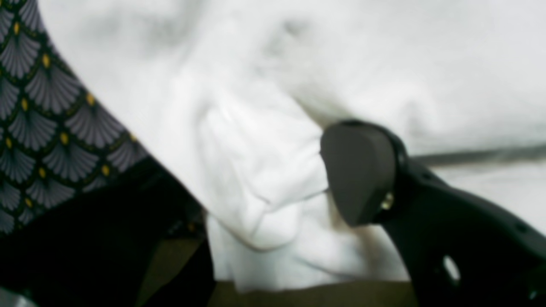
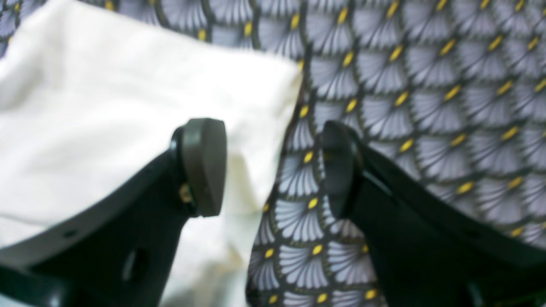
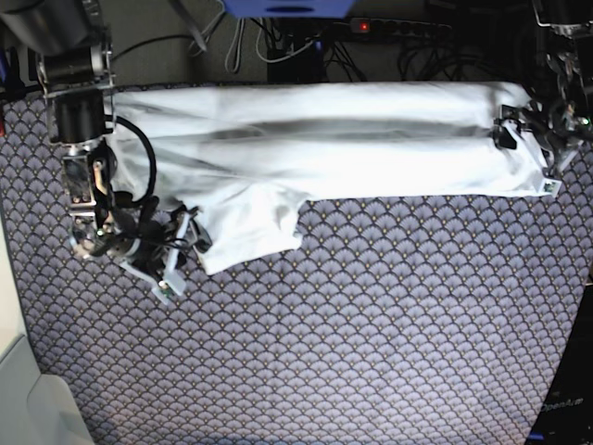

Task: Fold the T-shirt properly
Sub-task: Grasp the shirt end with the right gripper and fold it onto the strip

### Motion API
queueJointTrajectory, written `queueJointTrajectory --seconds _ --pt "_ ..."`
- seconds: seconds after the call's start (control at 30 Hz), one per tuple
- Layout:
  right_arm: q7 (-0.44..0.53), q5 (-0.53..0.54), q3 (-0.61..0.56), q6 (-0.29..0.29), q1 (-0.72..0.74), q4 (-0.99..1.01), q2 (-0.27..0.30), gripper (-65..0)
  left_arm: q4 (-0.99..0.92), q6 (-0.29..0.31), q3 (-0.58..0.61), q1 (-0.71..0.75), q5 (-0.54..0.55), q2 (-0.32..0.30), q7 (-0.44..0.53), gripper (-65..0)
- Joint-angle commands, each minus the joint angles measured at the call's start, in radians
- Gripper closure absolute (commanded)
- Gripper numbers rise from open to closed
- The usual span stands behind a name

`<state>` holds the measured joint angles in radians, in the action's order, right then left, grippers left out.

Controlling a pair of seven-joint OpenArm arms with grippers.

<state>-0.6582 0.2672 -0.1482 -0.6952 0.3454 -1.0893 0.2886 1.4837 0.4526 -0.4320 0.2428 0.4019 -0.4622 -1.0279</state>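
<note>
Matte black rounded pads of the right pincer (image 2: 273, 166) sit closest to the right wrist lens, spread apart, one pad over white cloth and the other over the patterned cover; nothing is pinched between them. Large plain white T-shirt (image 3: 324, 139) of soft, wrinkly fabric lies as a long folded band across the far part of the surface (image 3: 371, 324), with a loose sleeve flap hanging down towards the near side at the right pincer's end. Surface cover is a grey fan-scale print with small yellow dots and dark outlines. Left pincer (image 1: 298, 187) is at the opposite end of the band; only one smooth teardrop pad shows clearly, with bunched white fabric against it. That pincer is spread, not pinching the cloth.
</note>
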Motion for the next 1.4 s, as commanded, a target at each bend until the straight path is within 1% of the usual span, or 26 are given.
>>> queueJointTrajectory --seconds 0.0,0.13,0.23,0.3,0.33,0.37,0.43,0.47,0.5,0.57,0.67,0.83,1.0,1.1,1.2,1.37 --pt "0.036 0.017 -0.011 -0.003 0.028 -0.009 0.008 -36.5 0.007 0.008 -0.001 -0.001 0.005 -0.008 -0.01 -45.0" --pt "0.062 0.017 -0.046 -0.003 0.025 0.022 -0.004 -36.5 0.011 0.008 -0.001 -0.001 0.005 -0.008 -0.01 -45.0" --pt "0.077 0.017 -0.046 -0.003 0.024 0.034 -0.013 -36.1 0.011 0.008 -0.005 -0.001 -0.004 0.009 -0.01 -45.0" --pt "0.077 0.017 -0.046 -0.003 0.024 0.034 -0.013 -34.1 0.011 0.008 -0.003 -0.001 -0.005 0.009 -0.01 -45.0" --pt "0.077 0.017 -0.046 -0.003 0.024 0.033 -0.013 -31.0 0.011 0.008 -0.003 -0.001 -0.005 0.01 -0.01 -45.0" --pt "0.077 0.017 -0.046 -0.003 0.024 0.031 -0.013 -25.6 0.011 0.008 -0.001 -0.001 -0.005 0.01 -0.01 -45.0" --pt "0.077 0.017 -0.046 -0.003 0.027 0.031 -0.013 -12.1 0.011 0.008 -0.001 0.0 -0.005 0.01 -0.009 -45.0" --pt "0.077 0.017 -0.046 -0.003 0.028 0.031 -0.01 -4.4 0.011 0.008 -0.001 0.0 -0.005 0.01 -0.009 -45.0" --pt "0.077 0.017 -0.047 -0.003 0.03 0.03 -0.01 0.0 0.01 0.008 -0.001 0.0 -0.005 0.01 -0.007 -45.0" --pt "0.071 0.017 -0.038 -0.003 0.028 0.002 0.001 0.0 0.007 0.008 -0.001 0.0 -0.005 0.01 -0.004 -45.0" --pt "0.067 0.017 -0.024 -0.003 -0.026 -0.125 0.036 0.0 0.007 0.008 -0.001 0.0 -0.005 0.01 -0.002 -45.0" --pt "0.054 0.016 0.085 -0.003 -0.174 -0.421 0.056 0.0 0.002 0.008 -0.001 -0.001 -0.005 0.01 -0.002 -45.0" --pt "-0.027 0.017 0.193 -0.003 -0.335 -0.694 0.051 0.0 0.002 0.008 -0.001 -0.001 -0.005 0.01 -0.001 -45.0" --pt "-0.035 0.017 0.247 -0.003 -0.44 -0.832 0.044 0.0 0.002 0.008 0.0 -0.003 -0.005 0.01 -0.001 -45.0" --pt "-0.031 0.017 0.296 -0.003 -0.529 -0.898 0.036 0.0 0.002 0.008 0.0 -0.004 -0.005 0.01 -0.001 -45.0" --pt "-0.03 0.019 0.341 -0.003 -0.629 -0.9 0.036 0.0 0.002 0.008 0.0 -0.007 -0.005 0.009 -0.001 -45.0"
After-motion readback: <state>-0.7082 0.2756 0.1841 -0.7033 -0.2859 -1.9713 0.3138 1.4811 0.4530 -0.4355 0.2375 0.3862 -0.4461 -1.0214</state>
